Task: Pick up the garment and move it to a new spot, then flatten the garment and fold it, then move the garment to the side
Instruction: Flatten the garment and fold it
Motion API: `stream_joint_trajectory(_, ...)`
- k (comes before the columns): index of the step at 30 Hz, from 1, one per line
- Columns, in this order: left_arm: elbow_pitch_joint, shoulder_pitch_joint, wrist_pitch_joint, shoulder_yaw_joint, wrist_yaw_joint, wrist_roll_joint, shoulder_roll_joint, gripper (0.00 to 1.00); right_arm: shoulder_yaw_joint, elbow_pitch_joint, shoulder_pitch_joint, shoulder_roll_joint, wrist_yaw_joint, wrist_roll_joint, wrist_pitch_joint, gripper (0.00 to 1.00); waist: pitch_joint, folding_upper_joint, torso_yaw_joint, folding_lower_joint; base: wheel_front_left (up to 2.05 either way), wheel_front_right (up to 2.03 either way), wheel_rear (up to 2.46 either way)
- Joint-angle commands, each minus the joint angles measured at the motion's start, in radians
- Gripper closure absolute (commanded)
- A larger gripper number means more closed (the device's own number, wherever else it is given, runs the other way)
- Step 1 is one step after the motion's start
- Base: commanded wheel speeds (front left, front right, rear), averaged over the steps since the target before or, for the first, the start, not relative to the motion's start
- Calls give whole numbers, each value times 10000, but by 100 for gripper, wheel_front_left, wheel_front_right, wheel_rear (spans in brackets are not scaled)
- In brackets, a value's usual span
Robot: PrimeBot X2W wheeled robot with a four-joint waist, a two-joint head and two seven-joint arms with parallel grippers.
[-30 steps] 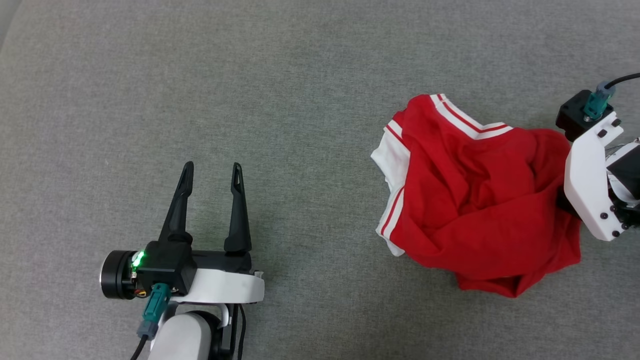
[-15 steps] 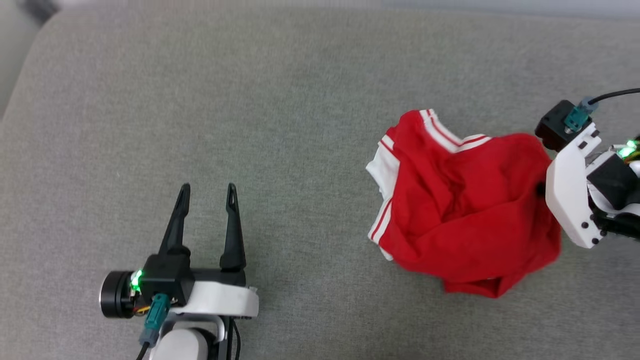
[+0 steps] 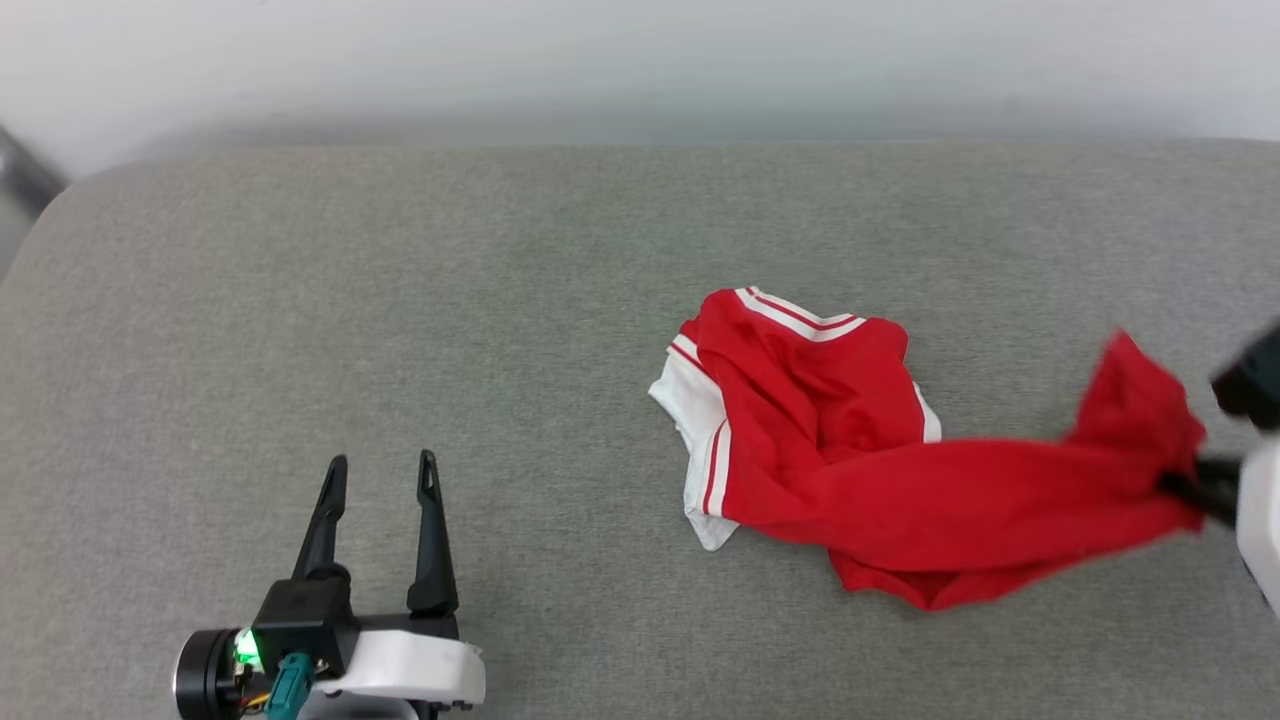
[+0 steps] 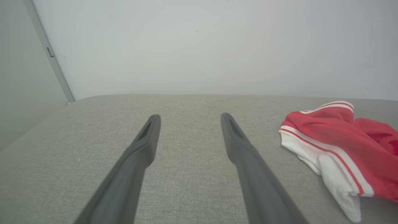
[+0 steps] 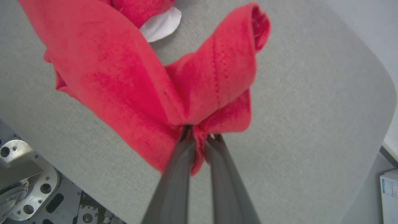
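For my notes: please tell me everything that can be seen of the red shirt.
The garment is a soft red T-shirt with white short sleeves and red-and-white striped trim. It is crumpled; no lettering shows. Most of it lies bunched on the grey padded surface, while one red part is drawn out in a long band toward the robot's right, where the right claw is shut on a gathered fold. Nothing else touches it.

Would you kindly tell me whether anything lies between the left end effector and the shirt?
Nothing visible does: bare grey cushion separates the open left end effector from the shirt, which lies off to its right. The right end effector is shut on the shirt's red edge.
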Motion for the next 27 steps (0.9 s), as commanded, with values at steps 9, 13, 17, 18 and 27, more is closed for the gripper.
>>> stream_joint_trajectory(9, 86, 311, -26, 239, -148, 132, -4, 0, -921, 1348, 4301, 1, -7, 419, -999, 100, -294, -1, -532, 0, 0, 0, 0)
stream_joint_trajectory(13, 119, 237, -26, 241, -193, 123, -5, 0, -1277, 2201, 5555, 707, -7, 421, -1211, 100, -252, -1, -565, 0, 0, 0, 0)
stream_joint_trajectory(17, 172, 228, -26, 255, -207, 148, -4, 0, -1666, 2779, 6204, 1350, -8, 155, -1407, 100, -267, -1, -586, 0, 0, 0, 0)
stream_joint_trajectory(18, 186, 248, -26, 278, -212, 153, -4, 0, -1875, 2858, 6274, 1485, -8, 122, -1571, 100, -295, -1, -607, 0, 0, 0, 0)
stream_joint_trajectory(27, 351, 418, -26, 450, -389, 377, 8, 0, -4610, 2573, 6472, 1970, -8, -1087, -3498, 0, -808, -1, -737, 0, 0, 0, 0)
